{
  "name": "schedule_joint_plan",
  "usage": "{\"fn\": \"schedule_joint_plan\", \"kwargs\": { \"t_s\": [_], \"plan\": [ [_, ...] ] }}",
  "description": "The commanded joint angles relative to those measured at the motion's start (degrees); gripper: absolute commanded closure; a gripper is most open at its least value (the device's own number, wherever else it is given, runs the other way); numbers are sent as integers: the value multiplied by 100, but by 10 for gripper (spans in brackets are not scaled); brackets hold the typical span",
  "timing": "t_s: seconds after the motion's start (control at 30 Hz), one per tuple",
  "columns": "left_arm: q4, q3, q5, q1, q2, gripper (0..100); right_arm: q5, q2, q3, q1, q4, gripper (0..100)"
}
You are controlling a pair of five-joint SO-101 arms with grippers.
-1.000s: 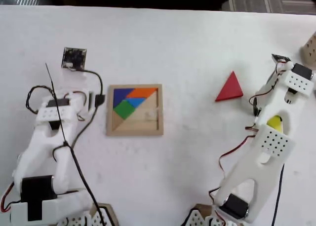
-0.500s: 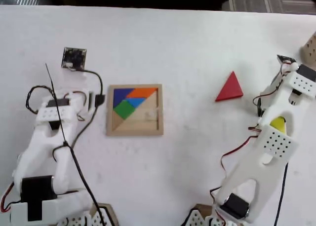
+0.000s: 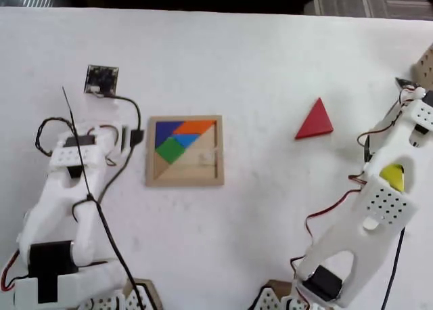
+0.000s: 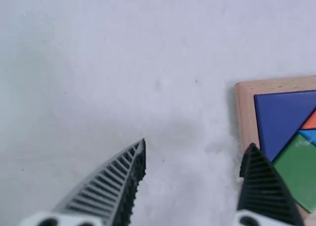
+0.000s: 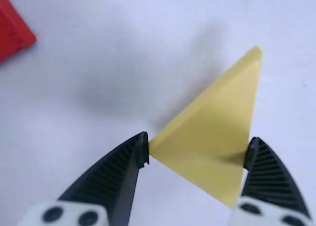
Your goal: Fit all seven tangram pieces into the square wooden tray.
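We show the square wooden tray (image 3: 184, 181) lying flat on the white bench (image 3: 270, 53), a little left of the bench's middle; four pieces lie inside it, filling the part toward the tray's far rim. The blue piece (image 3: 164, 130) sits in the tray's far left corner; the orange piece (image 3: 197, 126) runs along the far rim; the light blue piece (image 3: 187, 139) lies just beside the orange one; the green piece (image 3: 171, 149) touches both blue ones; the tray's near and right part is bare wood.

The red triangle (image 3: 315, 120) lies flat on the bench, well apart from the tray, toward the right edge.

We find the right claw (image 5: 197, 149) at the bench's right edge, pinching the yellow triangle (image 5: 212, 137) between its two ribbed fingers; the piece's shadow falls on the bench beside it; a corner of the red triangle lies near.

The left claw (image 4: 196, 147) is spread wide and holds nothing; it hangs over bare bench just beside the tray's left rim, one finger (image 4: 259, 181) overlapping that rim in the left wrist view.

A small black board (image 3: 101, 80) with a dark cable lies toward the bench's far left corner.
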Motion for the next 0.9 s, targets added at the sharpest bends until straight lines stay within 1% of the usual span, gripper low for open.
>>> {"fn": "schedule_joint_plan", "kwargs": {
  "t_s": [0.0,0.4,0.5,0.67,0.87],
  "plan": [
    [-114,-105,-35,-4,-13,692,-44,-875,378,-84,66,724],
    [-114,-105,-35,-22,-13,692,-62,-2009,1530,-646,57,724],
    [-114,-105,-35,-22,-13,693,-334,-2308,1785,-884,57,724],
    [-114,-105,-35,-22,-13,693,-589,-2853,2224,-1481,57,724],
    [-97,-105,-35,-31,-13,694,-1222,-3477,2646,-2413,57,724]
  ]
}}
